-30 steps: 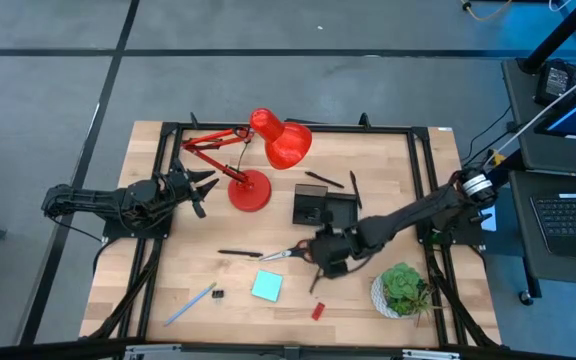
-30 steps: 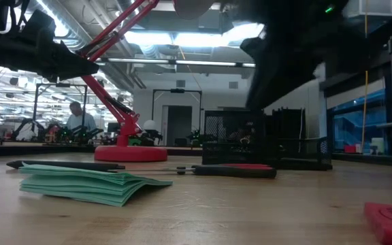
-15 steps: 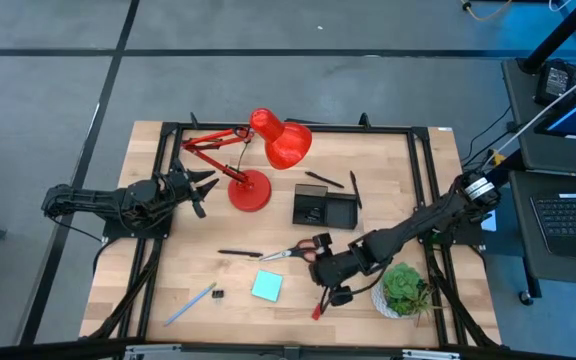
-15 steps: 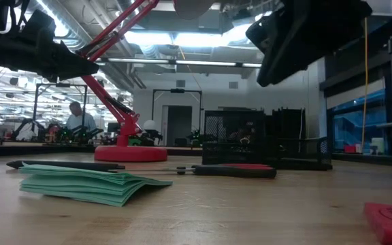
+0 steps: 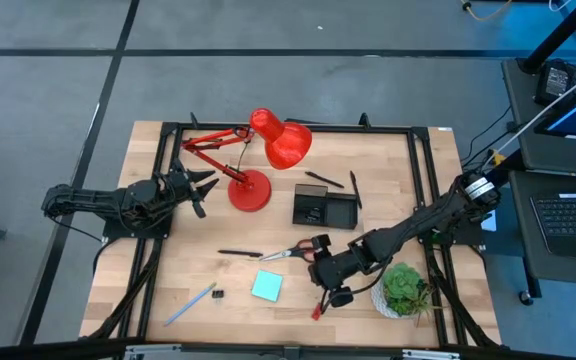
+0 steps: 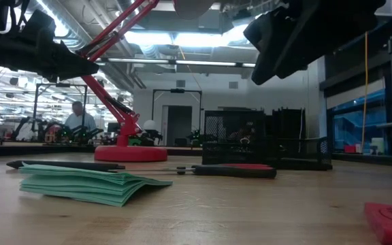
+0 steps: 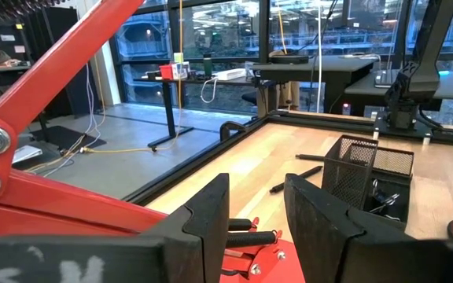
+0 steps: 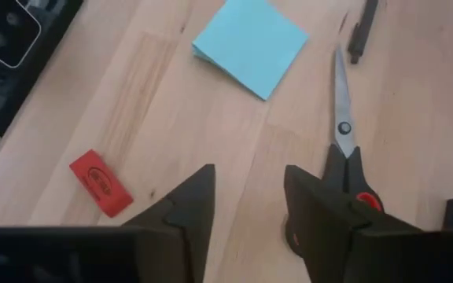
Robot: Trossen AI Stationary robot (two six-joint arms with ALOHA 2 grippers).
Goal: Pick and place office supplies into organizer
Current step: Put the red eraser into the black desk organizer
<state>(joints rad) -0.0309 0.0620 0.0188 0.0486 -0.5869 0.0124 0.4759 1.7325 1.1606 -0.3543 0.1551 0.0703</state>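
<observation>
The black organizer (image 5: pixel 325 207) sits toward the far side of the table (image 5: pixel 388 170), just right of the red lamp (image 5: pixel 251 190). Loose supplies lie nearer: red-handled scissors (image 5: pixel 293 251) mid-table, a black pen (image 5: pixel 238 254) to their left, the teal sticky-note pad (image 5: pixel 266 287), a light-blue pen (image 5: pixel 190 303) and a small red eraser (image 5: pixel 318 311) — none of them held. The right gripper (image 5: pixel 336 288) hovers between scissors and eraser, fingers (image 8: pixel 191 204) spread with nothing between them. The left gripper (image 5: pixel 200 188) waits by the lamp — fingers (image 7: pixel 207 212) apart. A potted plant (image 5: pixel 404 287) stands near right.
</observation>
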